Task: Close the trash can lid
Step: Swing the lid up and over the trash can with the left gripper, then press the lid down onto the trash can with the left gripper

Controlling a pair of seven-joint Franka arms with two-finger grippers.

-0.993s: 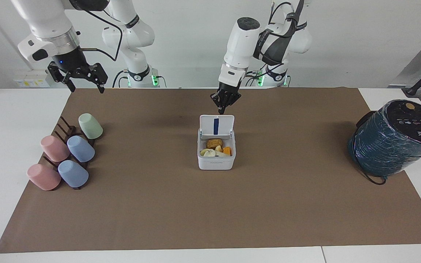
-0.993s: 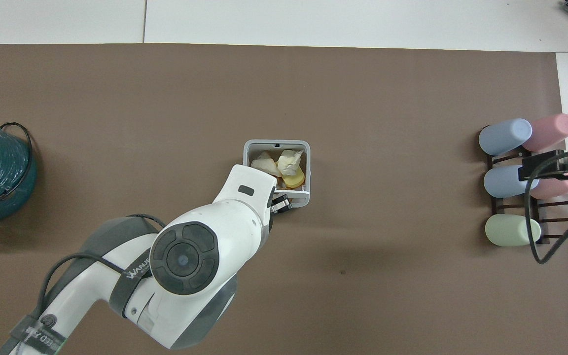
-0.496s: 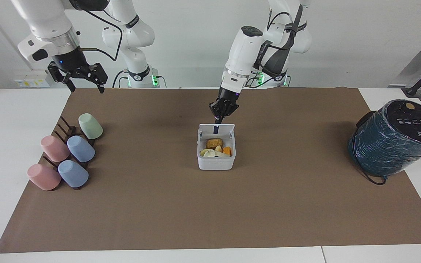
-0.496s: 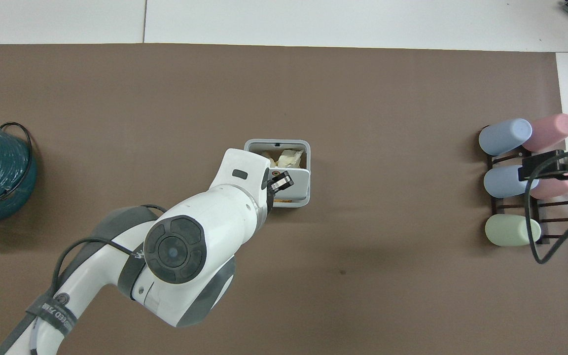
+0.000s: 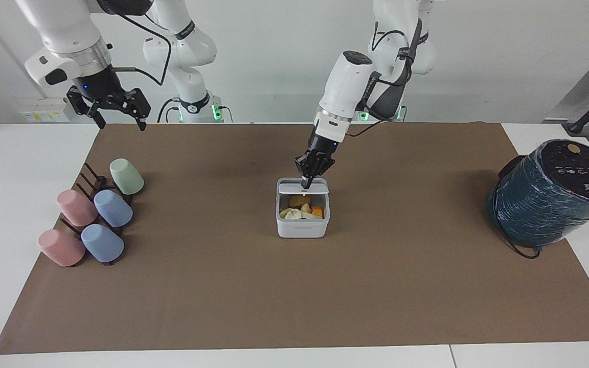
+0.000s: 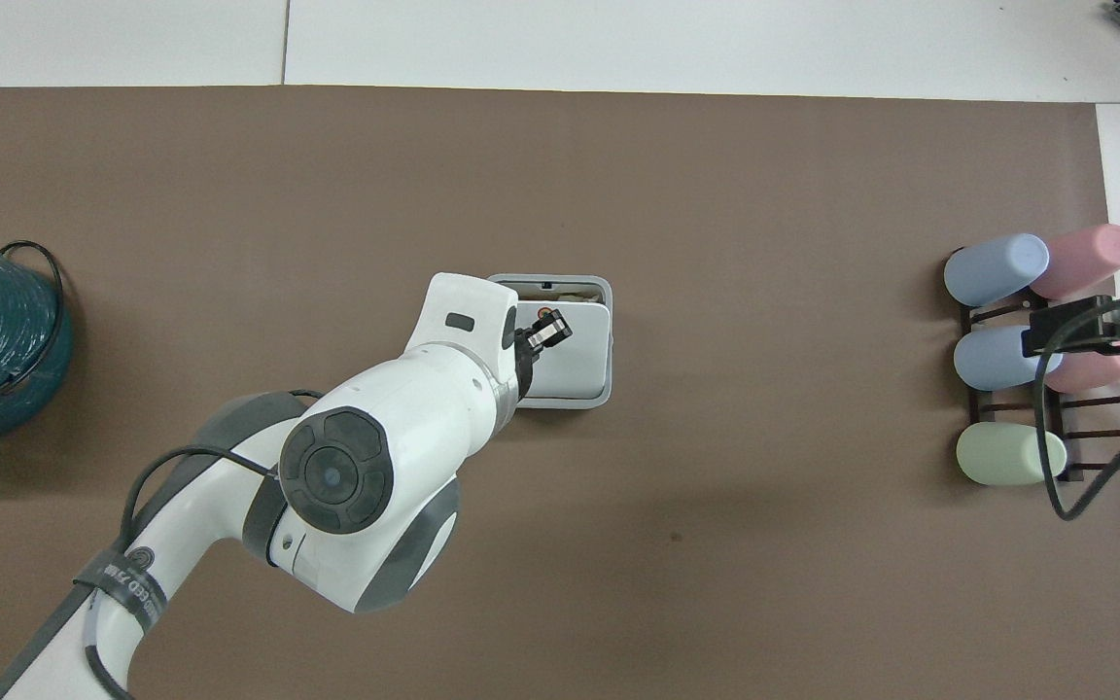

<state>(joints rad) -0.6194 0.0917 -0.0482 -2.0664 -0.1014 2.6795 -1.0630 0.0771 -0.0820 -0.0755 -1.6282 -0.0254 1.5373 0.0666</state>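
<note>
The small white trash can (image 5: pixel 302 227) stands in the middle of the brown mat, with food scraps showing inside. Its white lid (image 5: pixel 289 188) is tilted about halfway down over the opening, and a gap remains at the edge farthest from the robots. In the overhead view the lid (image 6: pixel 575 365) covers most of the can (image 6: pixel 610 340). My left gripper (image 5: pixel 306 184) is shut and its tip presses on the lid's outer face near the orange-brown dot; it also shows in the overhead view (image 6: pixel 548 331). My right gripper (image 5: pixel 118 116) waits open, up in the air over the mat's corner by the cups.
A dark rack (image 5: pixel 92 184) with several pastel cups (image 5: pixel 113 208) stands toward the right arm's end of the table. A large dark teal wrapped cylinder (image 5: pixel 550 197) with a black cable lies toward the left arm's end.
My left gripper has pushed forward and down onto the lid. The lid has swung from upright, blue stripe showing, to about halfway down over the can. The right arm has not moved.
</note>
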